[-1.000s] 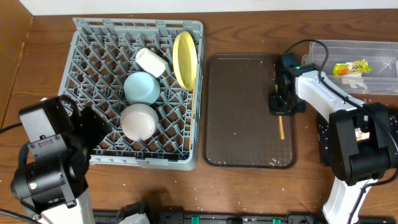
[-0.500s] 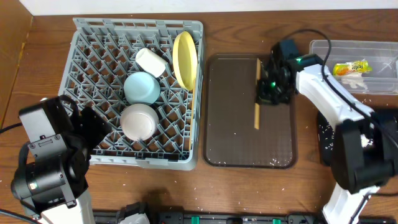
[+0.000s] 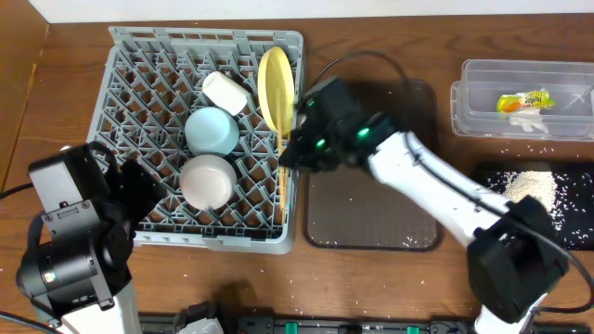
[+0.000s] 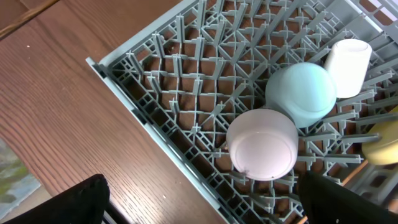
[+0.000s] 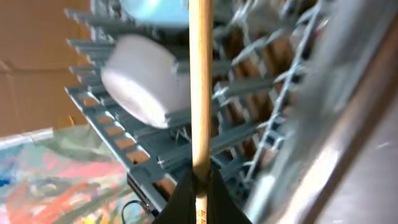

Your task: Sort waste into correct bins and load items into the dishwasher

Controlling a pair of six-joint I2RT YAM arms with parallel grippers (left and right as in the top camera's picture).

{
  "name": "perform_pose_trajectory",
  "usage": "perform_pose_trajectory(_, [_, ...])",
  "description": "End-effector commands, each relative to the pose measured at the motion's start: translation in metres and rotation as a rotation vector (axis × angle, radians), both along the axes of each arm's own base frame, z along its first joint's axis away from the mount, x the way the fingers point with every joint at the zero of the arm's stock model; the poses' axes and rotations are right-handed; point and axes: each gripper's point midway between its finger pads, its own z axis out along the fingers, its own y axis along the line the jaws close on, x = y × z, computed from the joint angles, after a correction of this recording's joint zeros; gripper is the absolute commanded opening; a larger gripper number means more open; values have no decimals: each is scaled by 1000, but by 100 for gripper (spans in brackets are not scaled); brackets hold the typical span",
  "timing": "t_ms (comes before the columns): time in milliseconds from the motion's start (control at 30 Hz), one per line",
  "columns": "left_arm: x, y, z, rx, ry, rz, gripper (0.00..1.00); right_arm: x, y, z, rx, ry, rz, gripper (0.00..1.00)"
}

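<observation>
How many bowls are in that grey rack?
2. A blue bowl sits in the middle of the rack; a white bowl is beside it, nearer the front edge. The arm covers the right edge, so another could hide there.

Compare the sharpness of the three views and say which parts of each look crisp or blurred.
Right wrist view: the chopstick is fairly crisp, while the white bowl and rack behind it are smeared. Left wrist view: rack and white bowl are crisp; only the dark fingers at the lower corners look soft. Overhead view: evenly lit and sharp, except for the right gripper and arm, which are clearly motion-blurred.
</observation>
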Motion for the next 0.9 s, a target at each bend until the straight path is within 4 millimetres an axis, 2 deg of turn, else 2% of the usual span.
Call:
perform_pose_trajectory(0, [-1, 3, 3, 5, -9, 21, 98, -1, 7, -10, -60, 26, -113, 1])
perform_pose_trajectory(300, [-1, 3, 3, 5, -9, 21, 98, -8, 15, -16, -109, -7, -158, 2])
perform_pose_trajectory(433, [-1, 3, 3, 5, -9, 21, 98, -8, 15, -15, -108, -12, -153, 23])
perform_pose_trajectory(533, [-1, 3, 3, 5, -9, 21, 98, -8, 15, -15, -110, -25, -139, 31])
perform_pose_trajectory(633, [-1, 3, 3, 5, -9, 21, 98, -9, 15, -16, -116, -29, -129, 29])
perform_pose_trajectory(767, [-1, 3, 3, 5, -9, 21, 98, -8, 11, -9, -117, -78, -91, 10])
perform_pose_trajectory(867, [-1, 3, 3, 5, -9, 21, 98, 2, -6, 7, -136, -132, -117, 12])
